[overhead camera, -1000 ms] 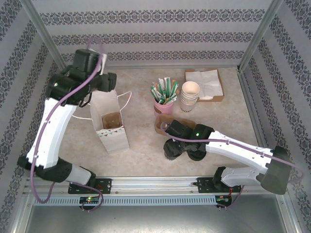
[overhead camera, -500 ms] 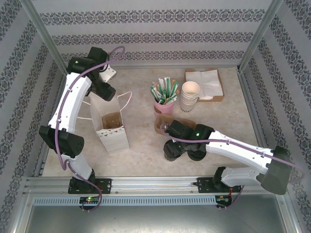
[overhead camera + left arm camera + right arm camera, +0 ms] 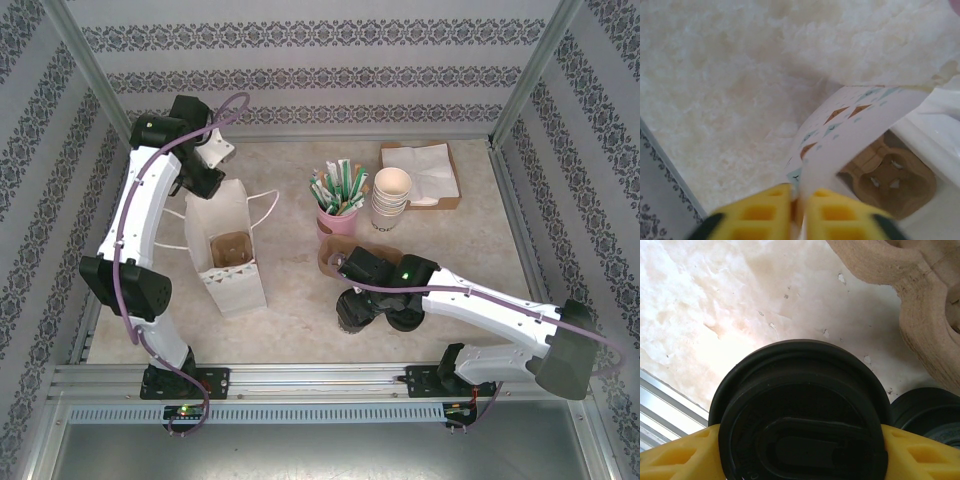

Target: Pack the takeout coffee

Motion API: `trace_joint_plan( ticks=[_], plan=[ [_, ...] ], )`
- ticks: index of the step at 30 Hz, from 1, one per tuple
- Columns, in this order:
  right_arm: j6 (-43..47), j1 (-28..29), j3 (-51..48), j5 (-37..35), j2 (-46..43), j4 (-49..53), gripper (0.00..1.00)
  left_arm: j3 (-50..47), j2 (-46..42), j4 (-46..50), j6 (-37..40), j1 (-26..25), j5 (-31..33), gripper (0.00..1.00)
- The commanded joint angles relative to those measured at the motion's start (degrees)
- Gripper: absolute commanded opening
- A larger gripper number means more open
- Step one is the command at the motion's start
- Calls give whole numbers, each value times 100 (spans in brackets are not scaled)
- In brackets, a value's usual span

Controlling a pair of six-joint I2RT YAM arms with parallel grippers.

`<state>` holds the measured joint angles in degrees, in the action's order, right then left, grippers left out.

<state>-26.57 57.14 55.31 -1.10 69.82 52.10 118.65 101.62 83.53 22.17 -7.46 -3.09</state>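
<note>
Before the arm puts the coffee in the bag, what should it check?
1. Left gripper shut on bag rim: ok.
2. Bag upright, mouth open: ok.
3. Carrier seated inside bag: ok.
4. Right gripper closed around coffee at its lid: ok.
5. Coffee lifted off table: cannot tell.
6. Coffee above bag mouth: not ok, it is off to the bag's right.

The left claw [image 3: 799, 200] pinches the paper bag [image 3: 840, 135] at its rim — a brown cup carrier [image 3: 890, 177] sits inside.
</note>
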Motion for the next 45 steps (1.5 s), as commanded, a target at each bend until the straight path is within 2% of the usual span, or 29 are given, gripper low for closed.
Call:
trace_joint_plan(
  ticks=[1, 9, 14, 19, 23, 26, 35, 37, 40, 42, 45],
  plan=[
    [41, 51, 69, 42, 34, 252, 59, -6, -114, 57, -250, 35, -486, 0],
    [106, 53, 72, -145, 58, 367, 59, -266, -420, -53, -1174, 35, -1449, 0],
    [29, 7, 59, -315, -24, 467, 59, -488, -439, -146, -2423, 38, -1732, 0],
    [-59, -37, -26, -373, -140, 497, 59, -835, -405, -430, -3195, 35, -2328, 0],
    [-85, -58, -99, -357, -213, 472, 59, -608, -309, -465, -3455, 35, -2067, 0],
    [-93, -63, -124, -376, -239, 486, 59, -562, -362, -752, -3871, 35, -2116, 0],
    [-97, -140, -224, -387, -377, 469, 59, -1707, -880, -2107, -5455, 26, -1943, 0],
    [-75, -164, -209, -386, -385, 460, 60, -1847, -927, -2337, -5525, 26, -1892, 0],
    [-34, -189, -179, -365, -378, 467, 59, -1505, -701, -2111, -5169, 30, -1817, 0],
    [-33, -194, -183, -372, -380, 473, 59, -1256, -546, -1984, -4794, 26, -2104, 17],
    [-50, -203, -187, -379, -405, 499, 59, -606, -308, -1554, -4300, 26, -2467, 52]
  ],
)
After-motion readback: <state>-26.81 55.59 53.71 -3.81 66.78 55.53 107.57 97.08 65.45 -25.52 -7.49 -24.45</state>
